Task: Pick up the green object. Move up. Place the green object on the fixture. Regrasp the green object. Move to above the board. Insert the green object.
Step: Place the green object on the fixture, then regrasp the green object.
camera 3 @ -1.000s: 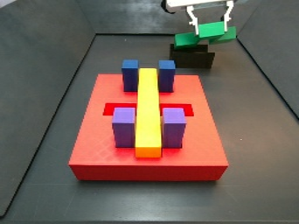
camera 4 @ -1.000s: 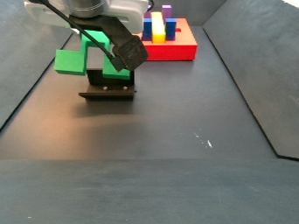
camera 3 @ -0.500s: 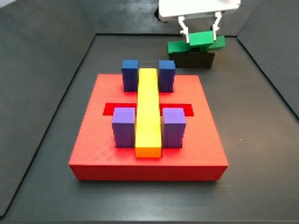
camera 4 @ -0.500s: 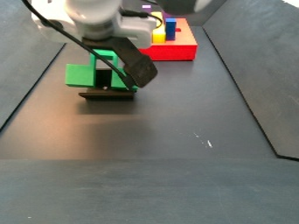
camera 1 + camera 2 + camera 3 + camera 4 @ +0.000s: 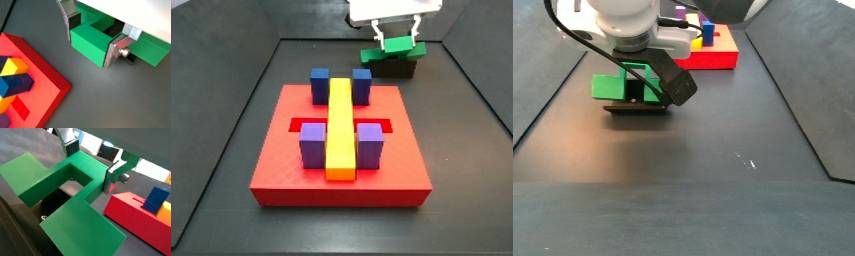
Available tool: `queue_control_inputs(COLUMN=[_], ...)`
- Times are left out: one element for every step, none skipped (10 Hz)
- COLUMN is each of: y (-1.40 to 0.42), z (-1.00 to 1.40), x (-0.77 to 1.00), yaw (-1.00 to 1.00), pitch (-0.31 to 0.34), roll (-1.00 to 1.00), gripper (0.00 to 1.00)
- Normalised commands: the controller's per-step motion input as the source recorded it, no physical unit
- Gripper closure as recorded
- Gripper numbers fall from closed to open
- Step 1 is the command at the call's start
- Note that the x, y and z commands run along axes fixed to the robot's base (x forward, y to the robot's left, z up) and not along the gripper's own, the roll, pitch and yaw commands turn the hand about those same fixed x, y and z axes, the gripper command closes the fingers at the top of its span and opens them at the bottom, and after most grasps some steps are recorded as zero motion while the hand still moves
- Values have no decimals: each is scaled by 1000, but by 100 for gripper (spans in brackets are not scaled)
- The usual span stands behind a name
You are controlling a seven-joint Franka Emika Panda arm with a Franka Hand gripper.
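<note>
The green object (image 5: pixel 396 49) sits on top of the dark fixture (image 5: pixel 392 68) at the far end of the floor, its square ends sticking out to both sides (image 5: pixel 607 86). My gripper (image 5: pixel 398 40) comes down on it from above and is shut on the green object (image 5: pixel 90 42). In both wrist views the silver fingers (image 5: pixel 115 51) press against its two faces (image 5: pixel 67 183). The fixture (image 5: pixel 636 107) shows below the piece, partly hidden by it. The red board (image 5: pixel 338 150) lies apart from the gripper, nearer the front in that side view.
The board (image 5: pixel 716 55) carries two blue blocks (image 5: pixel 321 82), two purple blocks (image 5: pixel 313 146) and a long yellow bar (image 5: pixel 341 125). Its red corner (image 5: pixel 33 85) shows near the gripper in a wrist view. Dark walls ring the black floor (image 5: pixel 714 150).
The gripper has come down with the green object, from hanging above the fixture to resting on it. Since half a second ago it has barely moved.
</note>
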Motion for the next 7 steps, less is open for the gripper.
queue_control_inputs(y=[0, 0, 0, 0, 0, 0, 0], z=[0, 0, 0, 0, 0, 0, 226], x=[46, 46, 29, 0, 0, 26, 74], yaw=[-231, -220, -97, 0, 0, 0, 0], pitch=[0, 0, 0, 0, 0, 0, 69], roll=[200, 97, 0, 0, 0, 0, -14], gripper=[100, 100, 100, 100, 0, 0, 0])
